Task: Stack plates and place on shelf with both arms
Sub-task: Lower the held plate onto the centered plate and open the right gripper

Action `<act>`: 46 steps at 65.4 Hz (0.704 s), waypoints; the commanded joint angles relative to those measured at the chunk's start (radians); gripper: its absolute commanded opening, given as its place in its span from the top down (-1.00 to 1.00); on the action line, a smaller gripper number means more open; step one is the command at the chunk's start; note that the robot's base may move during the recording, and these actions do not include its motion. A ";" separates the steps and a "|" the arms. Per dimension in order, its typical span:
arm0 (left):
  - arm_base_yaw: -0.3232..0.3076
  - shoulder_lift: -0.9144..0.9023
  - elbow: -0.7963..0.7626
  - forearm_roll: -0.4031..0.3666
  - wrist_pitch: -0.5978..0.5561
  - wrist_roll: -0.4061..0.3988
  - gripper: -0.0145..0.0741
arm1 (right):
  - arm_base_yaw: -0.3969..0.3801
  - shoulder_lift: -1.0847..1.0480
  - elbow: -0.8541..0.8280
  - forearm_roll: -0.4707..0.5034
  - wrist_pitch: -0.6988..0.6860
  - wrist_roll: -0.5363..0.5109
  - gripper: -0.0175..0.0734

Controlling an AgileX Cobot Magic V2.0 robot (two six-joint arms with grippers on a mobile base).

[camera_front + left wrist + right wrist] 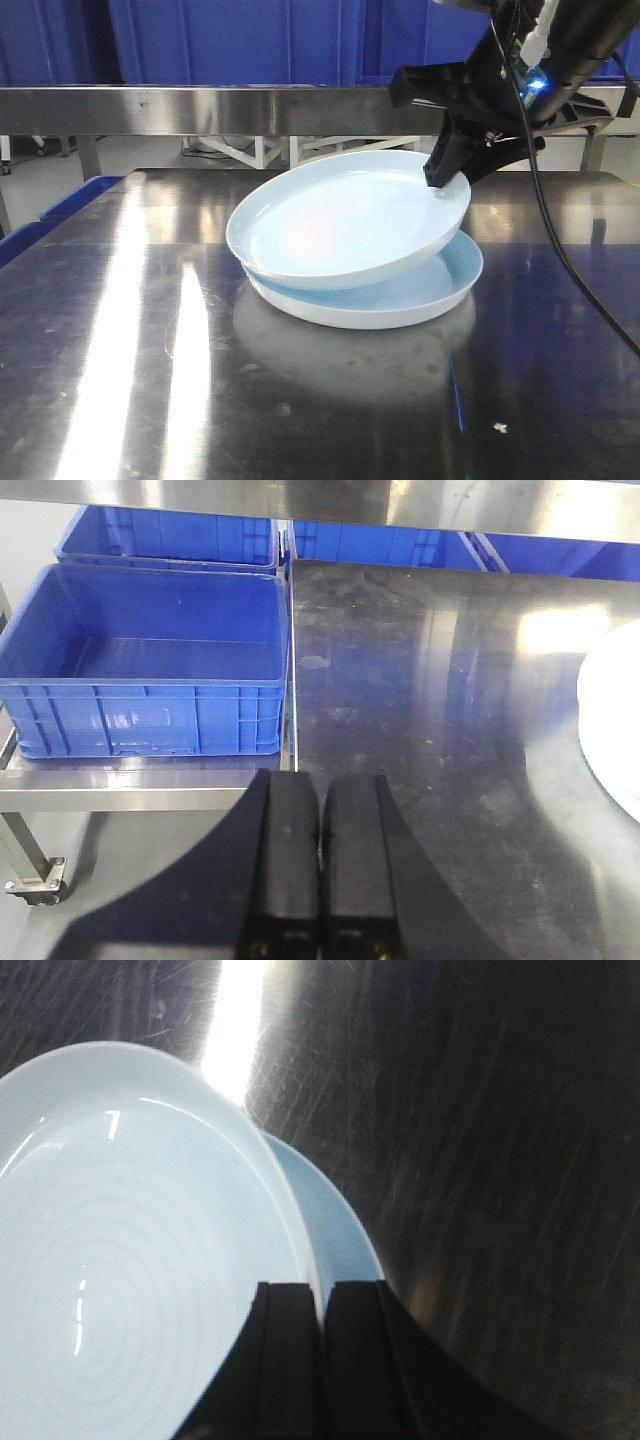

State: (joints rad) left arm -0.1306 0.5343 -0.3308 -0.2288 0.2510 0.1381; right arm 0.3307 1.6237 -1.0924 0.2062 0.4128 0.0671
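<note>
From my station I see two large round pale bluish-white glossy plates near the middle of the scratched stainless steel table (150,330). The lower plate (440,290) lies flat on the metal. The upper plate (340,225) is tilted above it: its near-left side rests on the rim of the lower one and its far-right side is raised. The black angular right gripper (445,175) holds this raised side. In the right wrist view its two fingers stand almost together, with only a thin slit between them, and the rim of the upper plate (130,1280) runs into that slit, so the jaws are clamped on the rim. The lower plate (335,1230) shows as a crescent on the right of it. A small blue light (535,85) shines on the arm, and a black cable (560,250) hangs from it. The left gripper (320,790) has its fingers pressed together and they hold nothing. It hangs over the table edge, beside the empty blue plastic crates (150,640). One plate's edge (615,720) shows at the far right of that view, well apart from this gripper.
</note>
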 commanded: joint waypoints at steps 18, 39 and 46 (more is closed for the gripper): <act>-0.005 0.000 -0.031 -0.004 -0.087 -0.002 0.48 | -0.031 -0.042 -0.037 0.006 -0.023 -0.006 0.58; -0.005 0.000 -0.031 -0.004 -0.087 -0.002 0.48 | -0.030 -0.042 -0.037 0.006 -0.011 -0.006 0.52; -0.005 0.000 -0.031 -0.004 -0.087 -0.002 0.48 | -0.030 -0.042 -0.037 0.006 -0.009 -0.007 0.16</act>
State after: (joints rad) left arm -0.1306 0.5343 -0.3308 -0.2288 0.2510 0.1381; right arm 0.3043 1.6237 -1.0924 0.2062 0.4514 0.0671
